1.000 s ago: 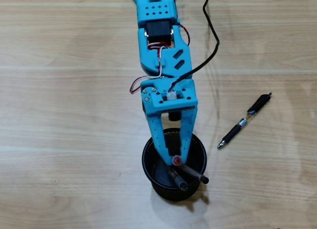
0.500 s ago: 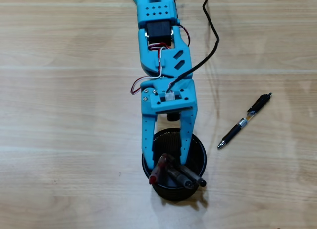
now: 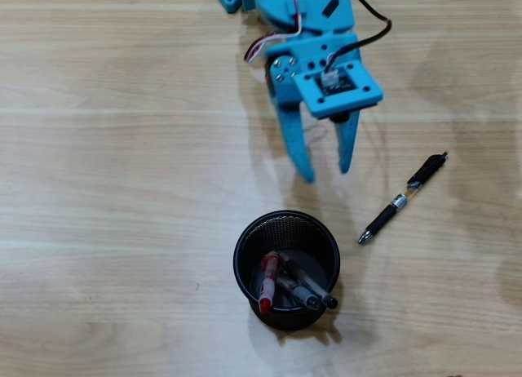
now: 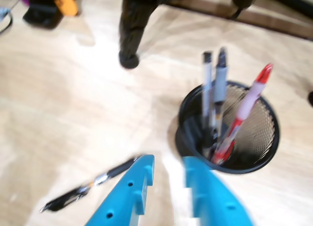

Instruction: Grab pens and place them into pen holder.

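Three pens stand in the pen holder at lower centre of the overhead view; a black-and-silver pen lies right on the counter. Empty, the hand hangs parted above. No readable writing shows.

We take this for a hobby or office-style desk setup rather than a factory floor. The surface is pale wood-grain laminate, like a desk or flooring plank. On it stand ordinary stationery: a black mesh pen holder with 3 pens inside and 1 black-and-silver pen lying toward the right edge. The arm is bright blue 3D-printed plastic with exposed wires and a loose black cable. In the wrist view, dark stand legs and an orange-and-black object sit at the far edge.
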Motion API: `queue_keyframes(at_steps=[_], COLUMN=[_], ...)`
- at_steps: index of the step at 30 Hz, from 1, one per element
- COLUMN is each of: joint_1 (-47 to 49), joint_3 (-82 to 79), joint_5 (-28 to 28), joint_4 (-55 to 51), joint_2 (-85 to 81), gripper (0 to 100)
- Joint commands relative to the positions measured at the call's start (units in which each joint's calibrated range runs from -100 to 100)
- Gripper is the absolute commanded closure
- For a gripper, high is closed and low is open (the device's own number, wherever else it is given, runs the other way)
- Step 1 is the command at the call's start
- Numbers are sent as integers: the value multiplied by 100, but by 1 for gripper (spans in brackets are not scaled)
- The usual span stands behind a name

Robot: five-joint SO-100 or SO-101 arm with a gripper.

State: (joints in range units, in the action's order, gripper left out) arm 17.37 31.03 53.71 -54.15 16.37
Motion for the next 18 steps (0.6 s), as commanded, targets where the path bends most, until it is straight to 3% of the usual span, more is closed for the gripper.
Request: queue_keyframes(at_steps=[1, 18], joint_1=[265, 1573], joint_3=[174, -25], joint_5=[16, 1382], joint_4=[-383, -831], joint_2=[-566, 156], gripper=[97, 98])
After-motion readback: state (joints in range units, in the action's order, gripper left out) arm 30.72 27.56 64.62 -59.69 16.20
